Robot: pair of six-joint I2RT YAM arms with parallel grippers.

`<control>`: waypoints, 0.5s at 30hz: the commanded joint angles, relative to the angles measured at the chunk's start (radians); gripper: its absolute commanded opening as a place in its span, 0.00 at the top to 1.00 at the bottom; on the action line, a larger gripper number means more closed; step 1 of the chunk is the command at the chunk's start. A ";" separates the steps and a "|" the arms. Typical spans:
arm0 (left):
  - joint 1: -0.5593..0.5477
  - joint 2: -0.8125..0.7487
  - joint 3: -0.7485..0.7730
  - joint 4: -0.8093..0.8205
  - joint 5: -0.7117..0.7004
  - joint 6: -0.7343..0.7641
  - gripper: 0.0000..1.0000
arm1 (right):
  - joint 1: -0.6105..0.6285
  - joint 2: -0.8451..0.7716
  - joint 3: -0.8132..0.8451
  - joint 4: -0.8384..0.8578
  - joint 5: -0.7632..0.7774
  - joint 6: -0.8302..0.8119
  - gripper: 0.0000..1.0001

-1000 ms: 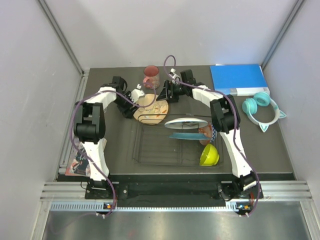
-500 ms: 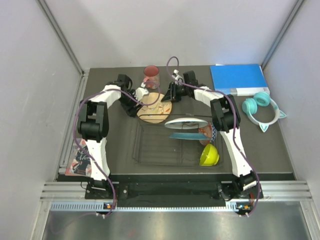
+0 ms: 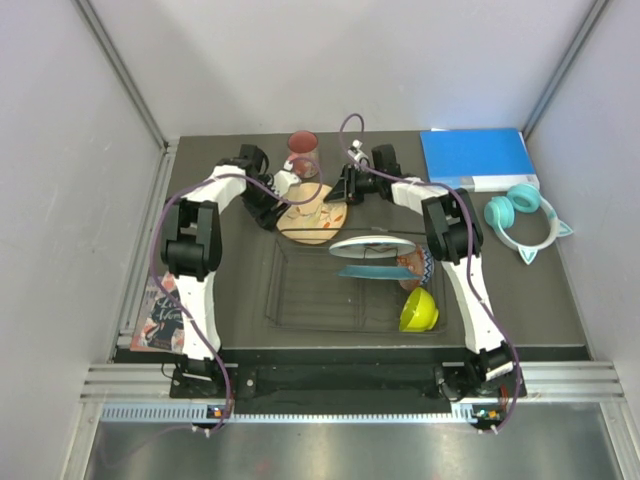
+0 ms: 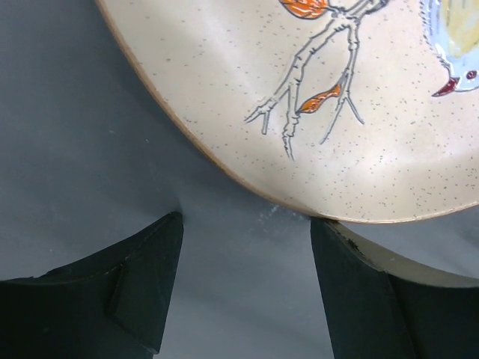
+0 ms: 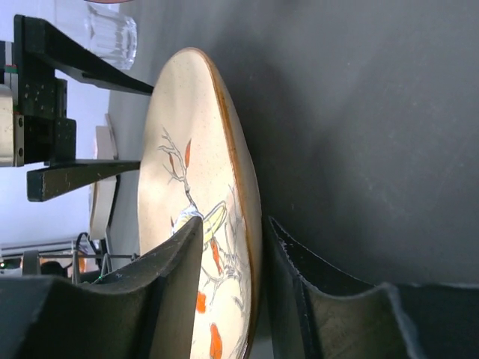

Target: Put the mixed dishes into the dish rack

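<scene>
The cream-yellow floral plate [image 3: 308,212] is tilted up just behind the black wire dish rack [image 3: 300,305]. My right gripper [image 3: 338,195] is partly open around its right rim; the right wrist view shows the plate [image 5: 191,149] edge-on between my fingers [image 5: 234,222]. My left gripper [image 3: 277,200] is open at the plate's left rim, with one fingertip [image 4: 329,232] touching the plate [image 4: 314,97]. The rack holds the white plate [image 3: 372,245], teal plate [image 3: 372,271], pink bowl [image 3: 415,265] and lime-green bowl [image 3: 419,310]. The pink-red mug [image 3: 303,145] and clear glass [image 5: 112,34] stand behind.
A blue binder [image 3: 476,158] lies at the back right, with teal cat-ear headphones [image 3: 522,218] in front of it. A printed booklet [image 3: 160,320] lies at the table's left edge. Grey walls close in three sides.
The left gripper and the floral plate have shifted a little to the right. The left gripper is still open at the plate's left rim.
</scene>
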 commanded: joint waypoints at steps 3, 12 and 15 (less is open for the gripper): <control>-0.133 0.124 0.061 0.258 0.249 -0.121 0.26 | 0.146 0.006 -0.059 0.054 -0.242 0.104 0.61; -0.136 0.106 0.077 0.258 0.238 -0.125 0.26 | 0.146 0.000 -0.064 0.107 -0.265 0.155 1.00; -0.130 0.086 0.077 0.243 0.196 -0.131 0.26 | 0.130 -0.025 -0.041 0.100 -0.245 0.147 1.00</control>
